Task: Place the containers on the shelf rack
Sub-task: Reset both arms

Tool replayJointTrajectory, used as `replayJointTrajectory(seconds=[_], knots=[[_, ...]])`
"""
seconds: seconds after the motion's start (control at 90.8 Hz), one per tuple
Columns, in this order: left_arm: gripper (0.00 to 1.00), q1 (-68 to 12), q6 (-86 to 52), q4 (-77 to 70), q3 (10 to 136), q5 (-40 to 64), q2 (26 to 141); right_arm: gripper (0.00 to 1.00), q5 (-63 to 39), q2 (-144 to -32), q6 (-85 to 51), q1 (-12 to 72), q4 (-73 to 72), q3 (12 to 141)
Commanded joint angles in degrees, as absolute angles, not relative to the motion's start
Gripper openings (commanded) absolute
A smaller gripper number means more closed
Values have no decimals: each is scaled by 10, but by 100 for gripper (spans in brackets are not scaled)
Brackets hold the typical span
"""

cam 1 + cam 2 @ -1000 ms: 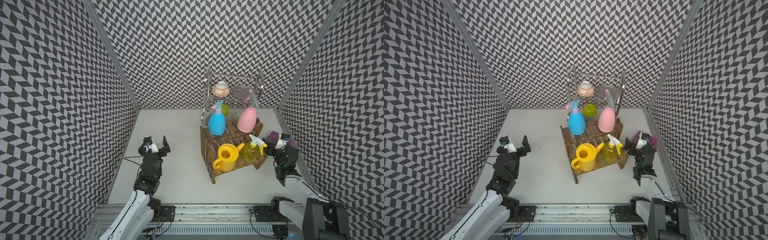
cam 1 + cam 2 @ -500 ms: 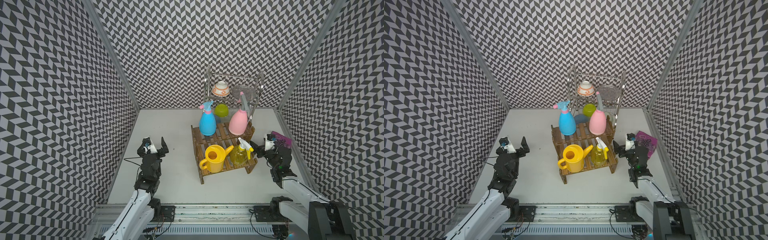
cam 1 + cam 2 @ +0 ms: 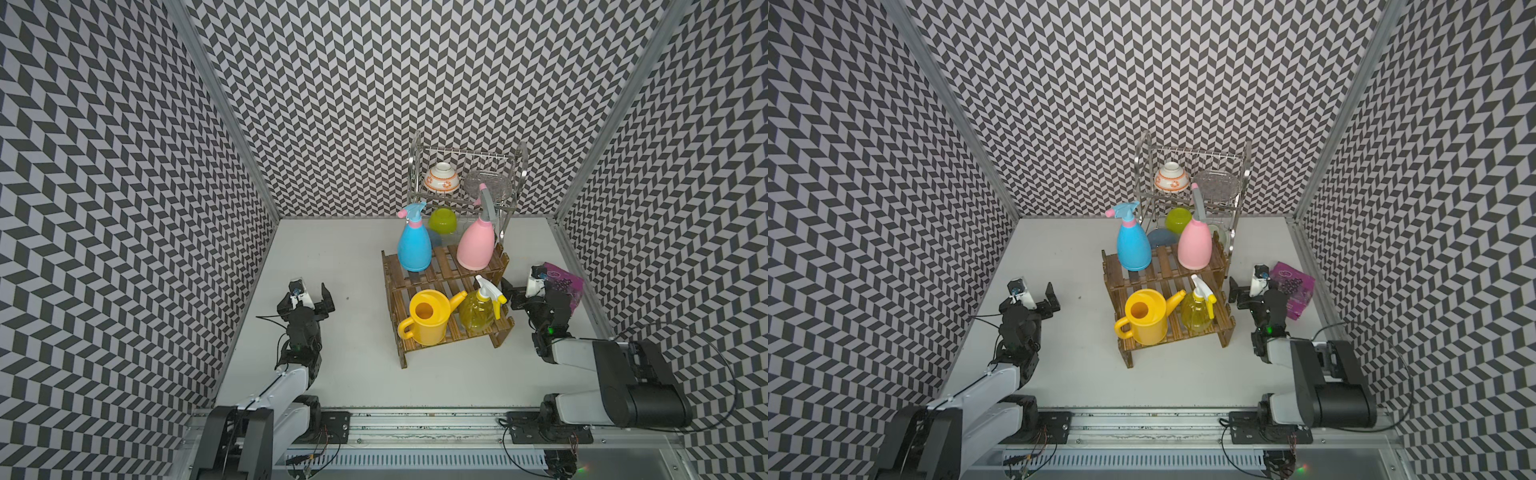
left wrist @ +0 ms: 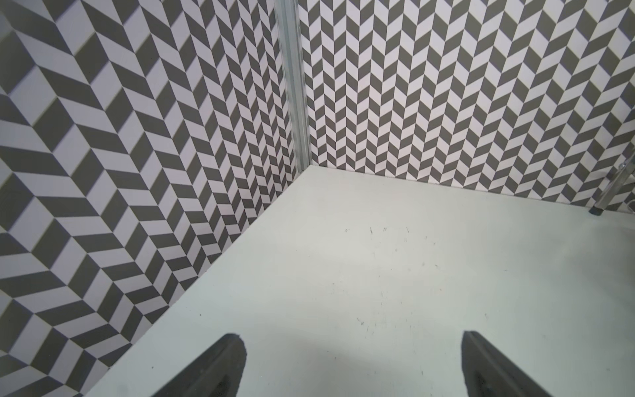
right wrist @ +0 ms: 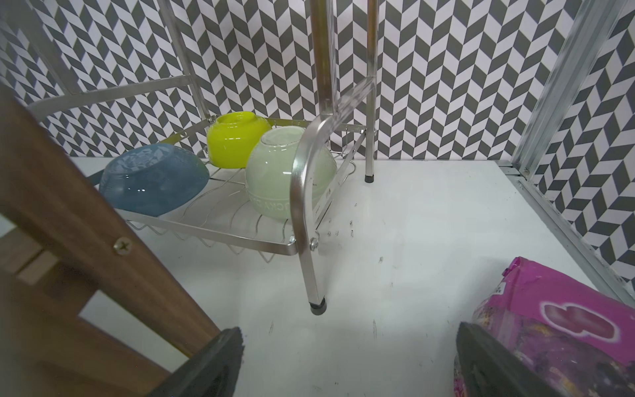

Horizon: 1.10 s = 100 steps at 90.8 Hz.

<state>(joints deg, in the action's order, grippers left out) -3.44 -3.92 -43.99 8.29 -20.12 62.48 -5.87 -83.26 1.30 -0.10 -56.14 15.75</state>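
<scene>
The brown slatted shelf rack [image 3: 446,272] [image 3: 1165,270] stands mid-table in both top views. A blue spray bottle [image 3: 413,245] and a pink spray bottle [image 3: 476,247] stand on its upper step. A yellow watering can [image 3: 428,320] and a translucent yellow spray bottle [image 3: 478,313] stand on the lower step. My right gripper [image 3: 525,287] [image 5: 348,338] is open and empty, just right of the rack. One finger lies close to the rack's wooden side [image 5: 86,223]. My left gripper [image 3: 308,296] [image 4: 350,343] is open and empty over bare table, well left of the rack.
A steel wire dish rack [image 3: 467,158] [image 5: 302,192] holding several bowls stands against the back wall, right behind the shelf rack. A purple packet [image 3: 567,286] [image 5: 549,326] lies beside my right gripper, near the right wall. Patterned walls close in three sides.
The shelf rack with its containers has slid left on the table, and my right gripper moved left alongside it. The left arm has moved lower.
</scene>
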Motion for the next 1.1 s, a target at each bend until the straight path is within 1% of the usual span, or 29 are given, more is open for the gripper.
replayJointTrajectory(seconds=[0.0,0.044,0.077,0.121,0.198,0.264,0.308,0.364,0.683,0.76,1.091], knots=[[100,-25,-28,-596,82,-144,684,100,-35,-893,4,2,-753,135],[100,-20,-23,-633,85,-127,714,100,-39,-896,5,2,-772,134],[100,-17,-22,-639,95,-117,736,100,-41,-887,6,3,-747,143],[100,-14,-22,-659,106,-106,762,100,-38,-874,12,3,-679,161],[100,-10,-17,-692,122,-76,824,100,-37,-885,9,3,-715,152],[100,-9,-7,-713,136,-59,873,100,-35,-876,12,3,-675,162],[100,-8,-4,-725,149,-53,895,100,-35,-879,11,4,-691,158],[100,-5,-8,-689,156,-47,885,100,-34,-876,12,4,-680,160],[100,-7,-4,-698,152,-49,886,100,-34,-877,12,5,-683,161],[100,-20,8,-709,144,-69,883,100,-33,-876,12,5,-683,160],[100,-76,48,-896,46,-147,884,100,-33,-876,12,5,-683,160]])
